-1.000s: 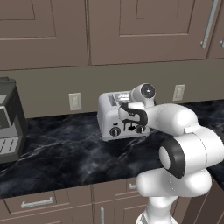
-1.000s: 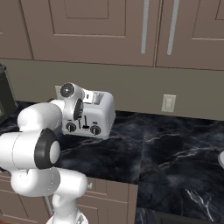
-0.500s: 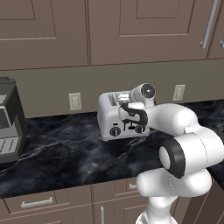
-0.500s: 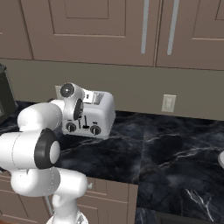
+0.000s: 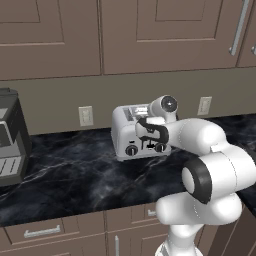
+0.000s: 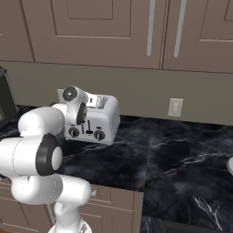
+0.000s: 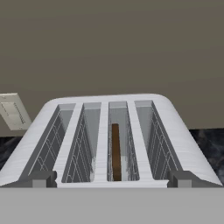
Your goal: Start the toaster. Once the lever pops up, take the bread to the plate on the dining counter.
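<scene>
The silver-grey toaster (image 5: 127, 131) (image 6: 103, 119) stands on the black marble worktop against the back wall. From the hand view I look along the toaster's top (image 7: 101, 144) and its four slots. The bread (image 7: 115, 151), a thin dark brown slice, stands deep in the third slot from the left. My gripper (image 7: 112, 180) (image 5: 151, 142) (image 6: 83, 124) is at the upper front edge of the toaster, pointing toward the wall. It is open, its fingertips (image 7: 42, 178) spread wide with nothing held. The plate and the dining counter are out of view.
A larger dark grey appliance (image 5: 10, 135) (image 6: 4, 98) sits on the worktop (image 5: 75, 175) left of the toaster. Wall sockets (image 5: 86, 116) (image 6: 175, 107) flank the toaster, with cabinets above. A pale sliver (image 6: 230, 166) at the right edge is too small to identify.
</scene>
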